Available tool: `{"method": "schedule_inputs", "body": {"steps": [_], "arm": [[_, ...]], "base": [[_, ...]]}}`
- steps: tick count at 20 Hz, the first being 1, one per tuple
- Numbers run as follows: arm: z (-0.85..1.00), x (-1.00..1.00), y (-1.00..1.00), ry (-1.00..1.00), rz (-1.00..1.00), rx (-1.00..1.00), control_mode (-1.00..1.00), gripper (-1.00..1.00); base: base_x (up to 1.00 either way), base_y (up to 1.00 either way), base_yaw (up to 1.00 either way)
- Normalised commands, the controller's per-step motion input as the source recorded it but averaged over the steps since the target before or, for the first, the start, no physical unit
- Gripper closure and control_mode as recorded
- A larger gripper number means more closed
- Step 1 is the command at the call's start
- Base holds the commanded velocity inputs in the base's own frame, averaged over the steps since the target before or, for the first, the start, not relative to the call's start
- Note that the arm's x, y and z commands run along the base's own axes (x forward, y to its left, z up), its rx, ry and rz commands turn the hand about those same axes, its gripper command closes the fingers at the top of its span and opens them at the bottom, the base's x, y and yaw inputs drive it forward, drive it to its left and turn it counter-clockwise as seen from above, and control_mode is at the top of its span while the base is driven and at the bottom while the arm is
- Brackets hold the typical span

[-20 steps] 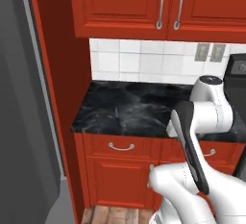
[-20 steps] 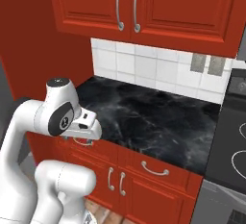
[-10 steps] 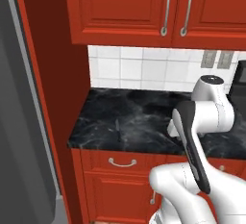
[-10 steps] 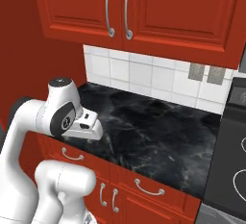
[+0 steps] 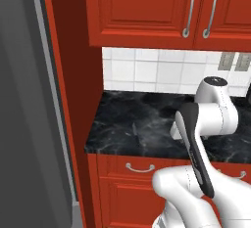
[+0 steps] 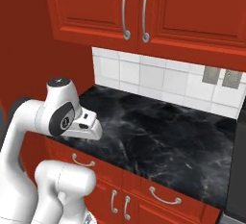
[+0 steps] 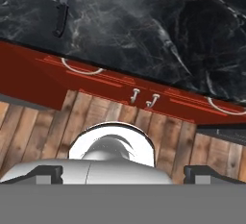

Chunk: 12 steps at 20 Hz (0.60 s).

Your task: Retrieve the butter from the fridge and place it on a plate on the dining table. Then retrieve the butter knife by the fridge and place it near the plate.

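Hand view: butter knife (image 7: 61, 7) lies flat on the black marble table (image 7: 158, 31), up and to the left of the gripper's line of sight, near the table's front edge, above a drawer handle (image 7: 81, 68). Dark handle end sits toward the edge, lighter blade runs away and leaves the top of the picture. In the left base view I can just make out a thin dark sliver (image 5: 136, 130) on the marble, probably the same knife, hard to separate from the veining.

Gripper itself: in the hand view the dark finger tips show at the left and right of the bottom edge, wide apart, so it is open. Nothing appears to be held.

Handling, my judgement: light, stiff, thin, slick metal on polished stone, so it will skate if nudged and is hard to get fingers under. I'd take it across the thicker dark handle, fingers either side, coming straight down.

Further out: red drawer fronts (image 7: 158, 104) below the table, wood floor (image 7: 101, 117) under the gripper, fridge (image 5: 29, 124) at far left in the left base view, red upper cabinets (image 6: 158, 11) and white tile (image 6: 144, 76) behind.
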Motion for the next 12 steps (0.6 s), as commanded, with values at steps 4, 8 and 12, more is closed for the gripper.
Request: {"method": "schedule_inputs", "body": {"steps": [4,8,12], "arm": [[0.0,0.0,0.0,0.0,0.0,0.0,1.0,-1.0],[0.0,0.0,0.0,0.0,0.0,0.0,1.0,-1.0],[0.0,0.0,0.0,0.0,0.0,0.0,1.0,-1.0]], "base": [[0.33,0.0,0.0],[0.43,0.0,0.0],[0.46,0.03,0.0]]}}
